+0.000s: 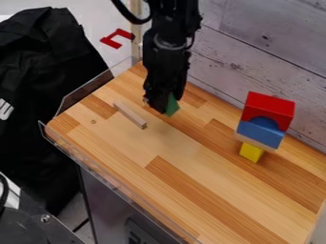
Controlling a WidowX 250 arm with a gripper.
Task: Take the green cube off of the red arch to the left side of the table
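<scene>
The gripper (pixel 164 106) hangs low over the upper left part of the wooden table, its fingers around the green cube (pixel 171 106). Black fingers cover much of the cube, so its full outline is hidden, and whether it touches the table I cannot tell. At the right, the red arch (pixel 269 107) tops an upright stack, well apart from the gripper. Its opening faces down over a blue block (pixel 259 134).
Under the blue block are a thin wooden piece and a yellow block (pixel 251 152). A loose wooden stick (pixel 130 115) lies left of the gripper. Clear low walls edge the table's left side; a whitewashed plank wall (pixel 261 52) stands behind.
</scene>
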